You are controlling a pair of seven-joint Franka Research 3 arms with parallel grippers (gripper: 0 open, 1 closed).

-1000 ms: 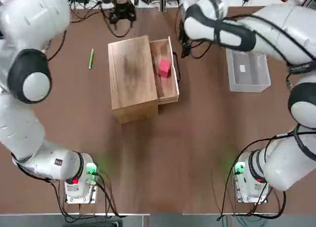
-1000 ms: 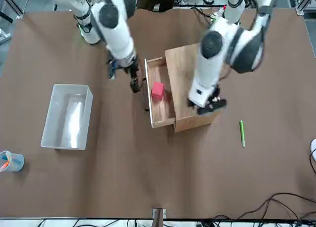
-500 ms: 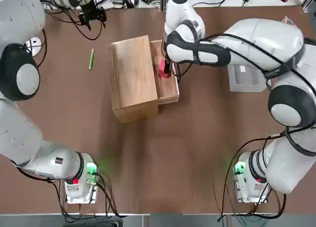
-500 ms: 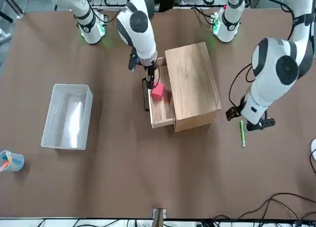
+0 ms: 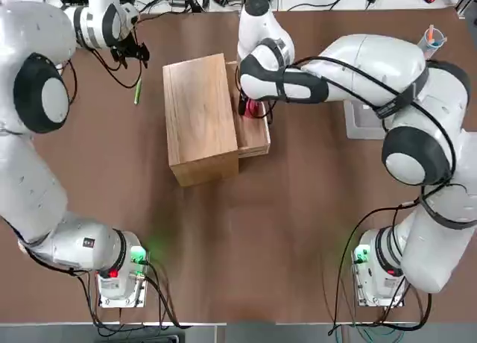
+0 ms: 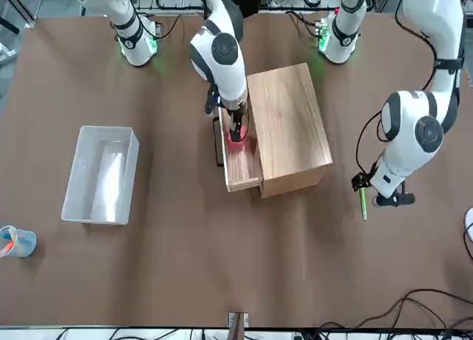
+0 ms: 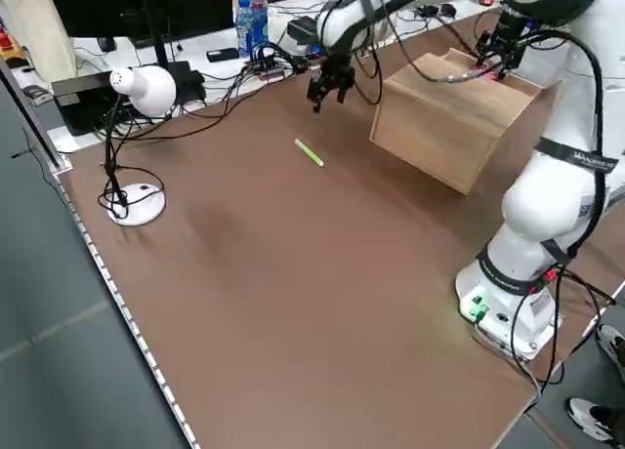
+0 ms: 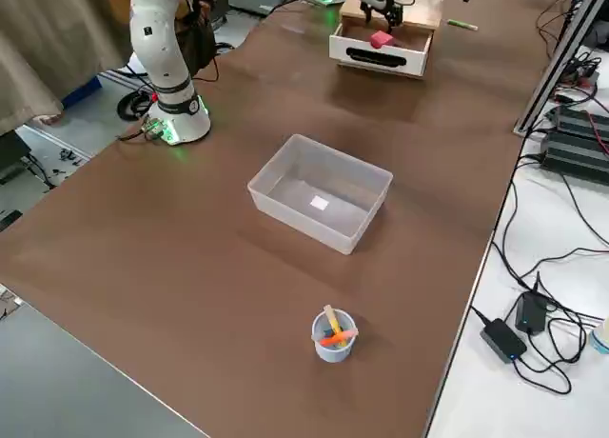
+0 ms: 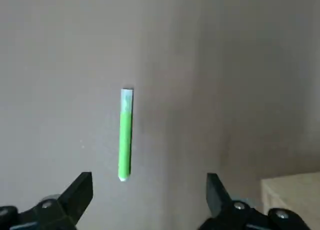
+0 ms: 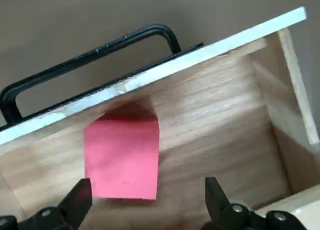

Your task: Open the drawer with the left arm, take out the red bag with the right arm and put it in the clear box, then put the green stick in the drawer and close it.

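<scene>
Right end effector [image 10: 149,180]: above the open drawer, a shallow light-wood tray [image 10: 215,115] with a thin black bar handle [image 10: 95,55]. Fingers wide, pointing down over the red bag, a small, squarish, bright red packet [image 10: 122,157]. Nothing gripped. Whether a fingertip touches the packet: cannot tell.

Red bag: lies inside the drawer, near the front panel that carries the handle.

Left end effector [image 9: 150,179]: over the counter [image 6: 185,273], on the left side of the plain oblong light-wood cabinet [image 5: 201,119]. Fingers wide, nothing held.

Green stick, a thin, bright green, pen-sized rod with a pale end [image 9: 125,140]: lies flat on the counter, beneath the left end effector, apart from the cabinet.

Drawer position: pulled out from the cabinet's right side, toward the clear box.

Clear box, a rectangular, translucent whitish plastic tub [image 8: 295,224]: upright on the counter, well apart from the drawer on its left. Small white label [image 8: 319,203] visible; no contents seen.

Small light-blue cup [image 8: 333,349]: stands beyond the tub, farther from the robot, with orange and yellow items [image 8: 335,335] in it.
</scene>
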